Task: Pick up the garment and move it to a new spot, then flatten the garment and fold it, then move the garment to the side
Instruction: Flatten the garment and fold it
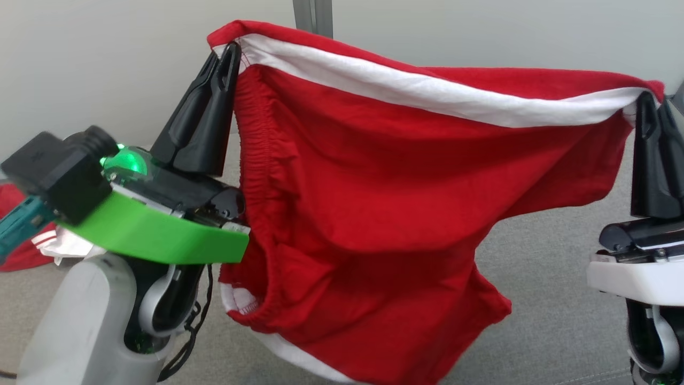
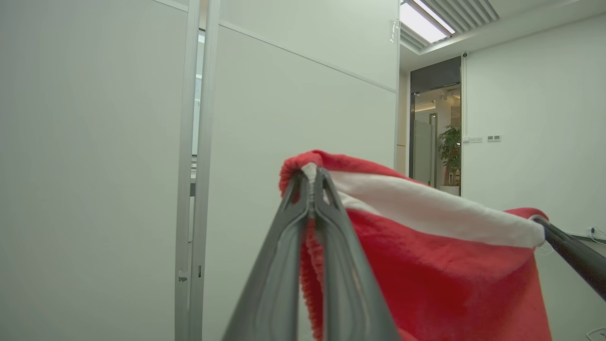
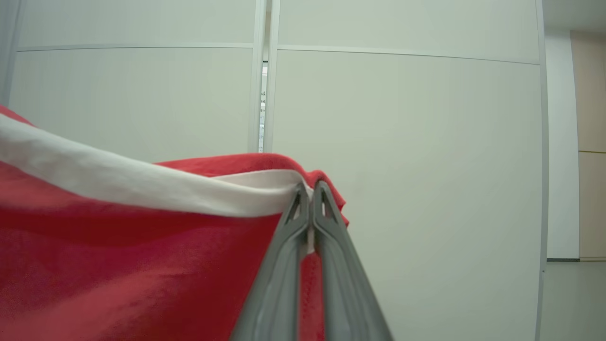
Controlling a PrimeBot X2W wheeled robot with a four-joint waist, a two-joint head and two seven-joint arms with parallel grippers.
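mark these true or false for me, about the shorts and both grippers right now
1. The left gripper and right gripper are each shut on the shorts. True.
2. The shorts lie folded flat. False: they hang spread between the two grippers.
3. A white band runs along the top edge from one gripper to the other. True.
4. The shorts are blue. False: they are red.
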